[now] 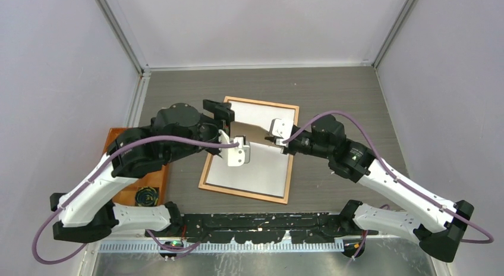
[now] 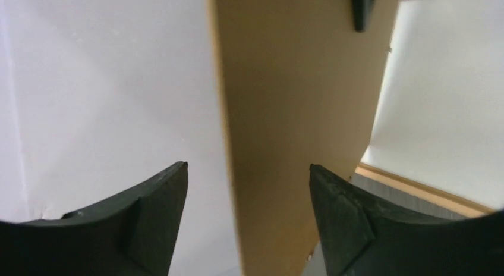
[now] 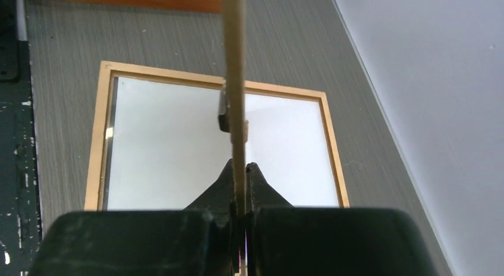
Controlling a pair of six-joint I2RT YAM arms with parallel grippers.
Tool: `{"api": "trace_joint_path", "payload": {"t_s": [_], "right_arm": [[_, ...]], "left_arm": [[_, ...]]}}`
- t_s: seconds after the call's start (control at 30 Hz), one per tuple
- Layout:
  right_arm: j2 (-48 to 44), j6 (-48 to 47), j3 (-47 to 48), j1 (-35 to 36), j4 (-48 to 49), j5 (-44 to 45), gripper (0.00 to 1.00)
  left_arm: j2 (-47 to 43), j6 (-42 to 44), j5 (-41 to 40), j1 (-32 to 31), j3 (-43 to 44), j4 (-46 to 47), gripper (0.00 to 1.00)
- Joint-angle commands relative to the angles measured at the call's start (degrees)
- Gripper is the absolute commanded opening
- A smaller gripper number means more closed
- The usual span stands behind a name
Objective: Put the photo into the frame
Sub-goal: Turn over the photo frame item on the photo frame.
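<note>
Top external: the frame (image 1: 249, 195) lies flat mid-table, and the photo (image 1: 255, 172) looks already inside, white back up. The right gripper (image 3: 239, 169) pinches the fibreboard backing (image 2: 297, 109) on edge over the frame's 12 o'clock half. The left gripper (image 2: 248, 169) has its jaws apart around it. I'd say only the backing is left to lay down.

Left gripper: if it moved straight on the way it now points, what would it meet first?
The brown board. It stands between the open fingers of the left gripper, and the right gripper pinches it. Depth is unclear, but nothing looks nearer.
</note>
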Motion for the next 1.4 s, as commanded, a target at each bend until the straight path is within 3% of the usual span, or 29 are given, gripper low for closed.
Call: {"api": "trace_joint_path", "payload": {"t_s": [0.0,0.07,0.17,0.37,0.47,0.57,0.7,0.83,0.93,1.0,1.13,1.27,1.37], "right_arm": [[-2.10,5.71,-1.06,-0.25,15.24,4.38,0.01],[-2.14,8.20,-0.57,-0.30,18.24,5.08,0.01],[-1.30,11.97,1.57,-0.66,18.62,4.77,0.01],[1.48,25.16,8.07,-4.75,16.69,3.37,0.01],[3.52,36.90,10.86,-10.10,16.91,0.79,0.01],[7.31,50.76,15.56,-18.03,12.95,-3.18,0.01],[13.36,64.61,21.21,-28.96,6.77,-14.55,0.01],[16.10,74.75,18.68,-34.39,10.55,-24.52,0.01],[16.02,83.71,13.17,-37.55,16.99,-25.80,0.01],[15.39,90.71,8.28,-38.65,25.85,-25.57,0.01],[15.27,98.49,1.89,-39.90,34.01,-23.36,0.01],[16.75,103.94,-2.16,-39.86,39.11,-22.69,0.01],[17.73,109.28,-5.85,-39.84,44.00,-21.39,0.01]], "left_arm": [[-6.58,5.40,-4.46,-0.39,-8.36,29.90,0.89],[-8.33,6.13,-4.72,-0.40,-11.09,39.00,0.99],[-8.10,5.90,-6.32,-0.47,-9.87,46.05,1.00],[-5.51,0.26,-12.60,1.80,-3.40,50.10,1.00],[-3.62,-8.61,-11.83,9.67,-0.66,43.72,1.00],[0.76,-21.88,-4.91,23.10,2.70,31.24,1.00],[9.89,-32.56,3.95,39.73,10.29,18.42,1.00],[17.82,-34.33,9.20,50.20,15.65,11.52,1.00],[20.56,-31.74,14.40,54.60,14.95,7.40,0.98],[19.13,-26.98,17.57,55.15,10.20,5.46,0.99],[11.37,-20.19,24.55,54.44,-7.66,8.56,1.00],[4.46,-15.24,24.53,49.36,-18.17,10.79,1.00],[2.36,-13.88,21.40,43.96,-21.44,10.38,1.00]]}}
